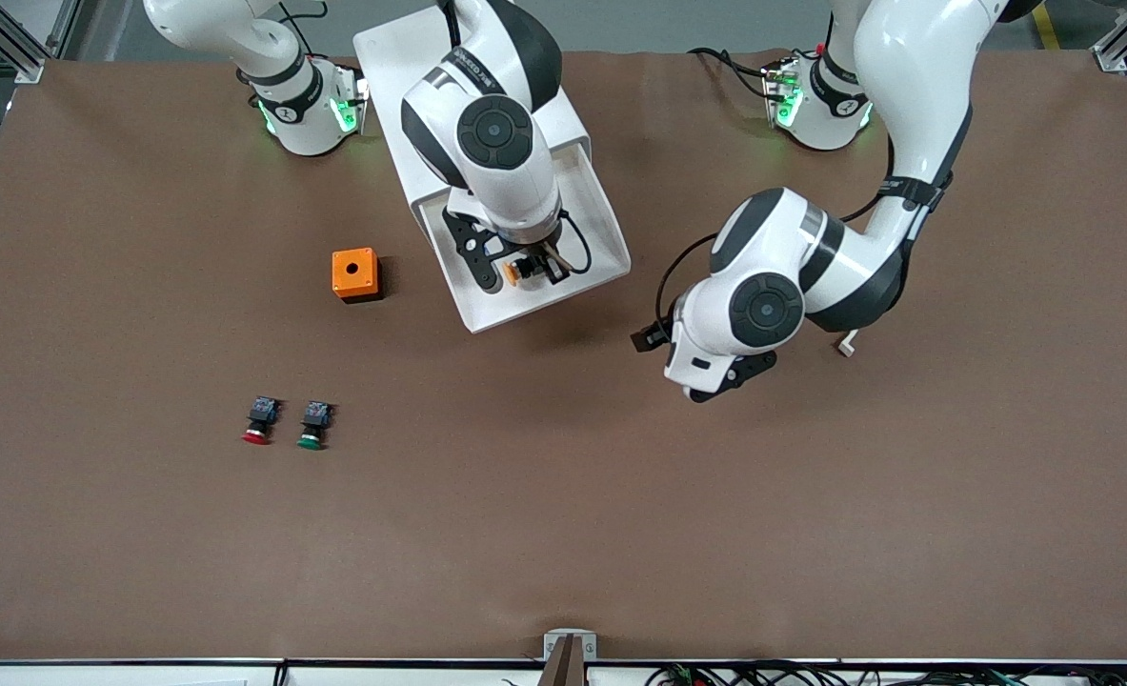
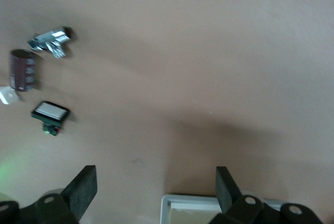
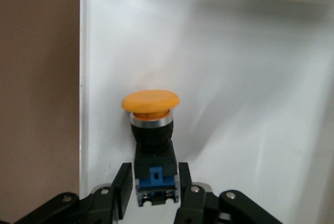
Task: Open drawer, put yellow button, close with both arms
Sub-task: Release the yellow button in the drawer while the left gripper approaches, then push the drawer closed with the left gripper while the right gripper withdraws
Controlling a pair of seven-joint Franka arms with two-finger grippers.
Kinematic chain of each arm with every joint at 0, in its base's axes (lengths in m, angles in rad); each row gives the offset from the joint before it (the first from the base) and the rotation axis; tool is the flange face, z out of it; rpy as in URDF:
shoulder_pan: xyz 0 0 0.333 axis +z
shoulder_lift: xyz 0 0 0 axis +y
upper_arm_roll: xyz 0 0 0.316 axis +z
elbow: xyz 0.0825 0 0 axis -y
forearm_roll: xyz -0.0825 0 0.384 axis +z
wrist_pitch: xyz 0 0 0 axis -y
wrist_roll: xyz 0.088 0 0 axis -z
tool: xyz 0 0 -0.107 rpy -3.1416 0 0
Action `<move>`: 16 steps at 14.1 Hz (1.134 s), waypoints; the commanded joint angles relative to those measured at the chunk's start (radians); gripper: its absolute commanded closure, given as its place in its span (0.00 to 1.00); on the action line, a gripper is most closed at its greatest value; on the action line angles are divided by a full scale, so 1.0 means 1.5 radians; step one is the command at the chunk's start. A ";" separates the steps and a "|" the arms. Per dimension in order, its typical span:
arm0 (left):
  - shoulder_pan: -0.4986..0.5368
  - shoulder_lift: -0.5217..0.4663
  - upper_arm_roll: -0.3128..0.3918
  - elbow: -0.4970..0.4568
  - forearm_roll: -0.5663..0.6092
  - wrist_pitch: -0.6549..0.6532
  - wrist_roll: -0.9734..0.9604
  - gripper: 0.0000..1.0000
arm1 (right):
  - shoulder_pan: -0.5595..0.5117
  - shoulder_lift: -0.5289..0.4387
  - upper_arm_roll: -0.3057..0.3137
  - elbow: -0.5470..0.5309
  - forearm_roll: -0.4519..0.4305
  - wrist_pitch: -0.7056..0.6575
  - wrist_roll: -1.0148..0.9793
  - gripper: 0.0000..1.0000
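Note:
The drawer stands pulled out of the white cabinet, toward the front camera. My right gripper is inside the open drawer, opening around the blue rear block of the yellow button. In the right wrist view the yellow button lies between my fingers, its cap pointing away, low over the drawer's white floor beside its side wall. My left gripper is open and empty over bare table, beside the drawer toward the left arm's end. The left wrist view shows its wide-apart fingers and a drawer corner.
An orange box sits beside the drawer toward the right arm's end. A red-capped button and a green-capped button lie nearer the front camera. The left wrist view shows a dark cylinder and small parts.

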 commanded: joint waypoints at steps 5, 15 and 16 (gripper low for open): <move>-0.001 -0.011 -0.054 -0.037 -0.006 0.071 -0.024 0.00 | 0.026 -0.019 -0.007 0.035 -0.040 -0.067 0.014 0.00; -0.086 -0.009 -0.081 -0.048 -0.040 0.103 -0.167 0.00 | -0.111 -0.114 -0.015 0.202 -0.069 -0.337 -0.282 0.00; -0.106 -0.012 -0.081 -0.057 -0.040 0.103 -0.188 0.00 | -0.142 -0.137 -0.016 0.201 -0.071 -0.347 -0.343 0.00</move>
